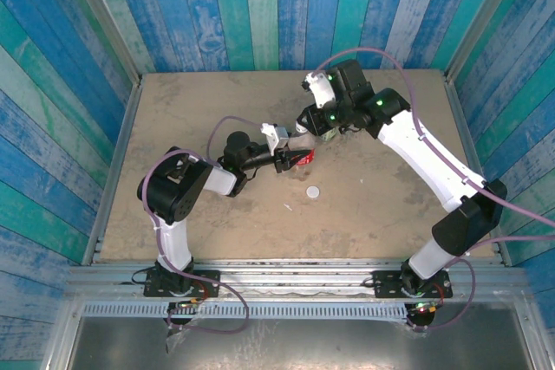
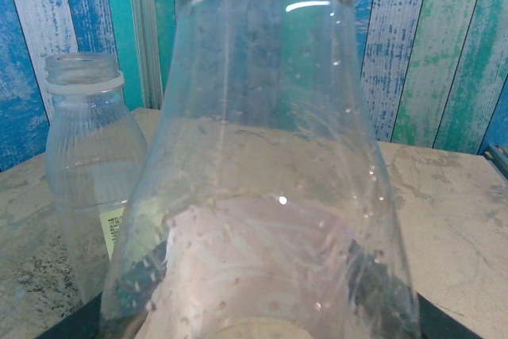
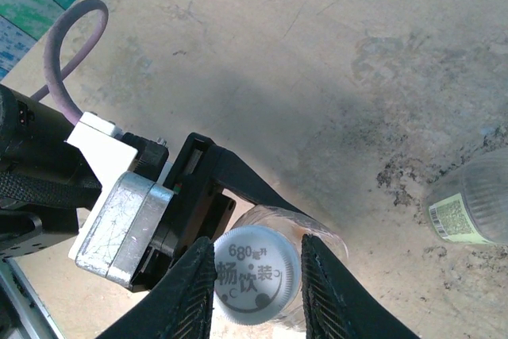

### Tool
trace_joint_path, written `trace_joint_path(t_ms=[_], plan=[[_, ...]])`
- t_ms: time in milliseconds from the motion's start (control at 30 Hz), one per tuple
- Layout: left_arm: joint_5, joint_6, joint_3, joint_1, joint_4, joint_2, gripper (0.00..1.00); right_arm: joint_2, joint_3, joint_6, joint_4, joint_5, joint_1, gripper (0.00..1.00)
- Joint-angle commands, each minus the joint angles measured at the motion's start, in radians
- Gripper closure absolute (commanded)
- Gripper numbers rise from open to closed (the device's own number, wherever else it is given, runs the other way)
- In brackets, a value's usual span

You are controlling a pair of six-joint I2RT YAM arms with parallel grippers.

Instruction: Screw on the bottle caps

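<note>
Bottle cap [image 3: 255,274] clenched by right gripper [image 3: 258,248], bottle [image 2: 262,196] beneath grasped by left gripper [image 1: 293,160], green-label bottle [image 3: 468,208] at 3 o'clock.

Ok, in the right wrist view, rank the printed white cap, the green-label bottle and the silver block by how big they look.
1. silver block and white cap: about alike.
2. green-label bottle: smallest as shown, but cut off at the frame edge and farther away, so unsure.

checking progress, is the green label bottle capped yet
Not capped: the green-label bottle shows a bare threaded mouth, and a loose cap lies on the table.
</note>
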Motion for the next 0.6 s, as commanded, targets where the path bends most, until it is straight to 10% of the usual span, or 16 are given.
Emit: trace_joint_path(t_ms=[0,567], plan=[[0.02,-0.003,-0.043,-0.01,-0.185,0.051,0.53,0.056,-0.04,-0.005,-0.122,0.028,0.004,0.68],[0.018,-0.003,-0.046,-0.01,-0.182,0.055,0.53,0.055,0.077,0.01,-0.144,0.042,0.008,0.58]])
